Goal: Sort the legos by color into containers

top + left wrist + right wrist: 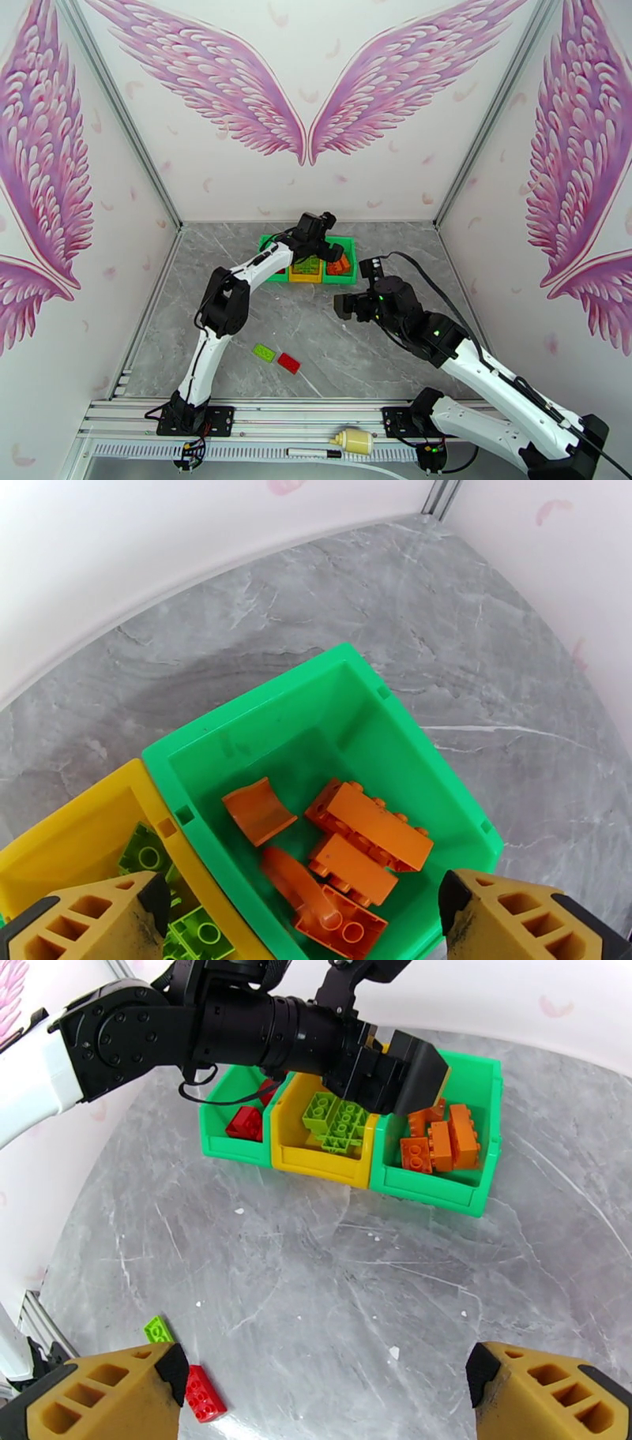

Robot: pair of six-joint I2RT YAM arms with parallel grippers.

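Bricks (pixel 363 827) of orange lie in the green bin (pixel 261 689) right under the wide, empty left gripper (pixel 306 894); lift it straight up, clear of the walls. The right gripper (pixel 328 1370), wide too, has a red brick (pixel 204 1393) and a lime brick (pixel 158 1328) by its left finger.

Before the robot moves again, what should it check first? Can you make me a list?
1. Left tool open and empty: ok.
2. Right tool open and empty: ok.
3. Right green bin holds only orange bricks: ok.
4. Yellow bin holds only lime bricks: cannot tell, the left arm hides part.
5. All bricks sorted: not ok; a lime brick and a red brick lie on the table.
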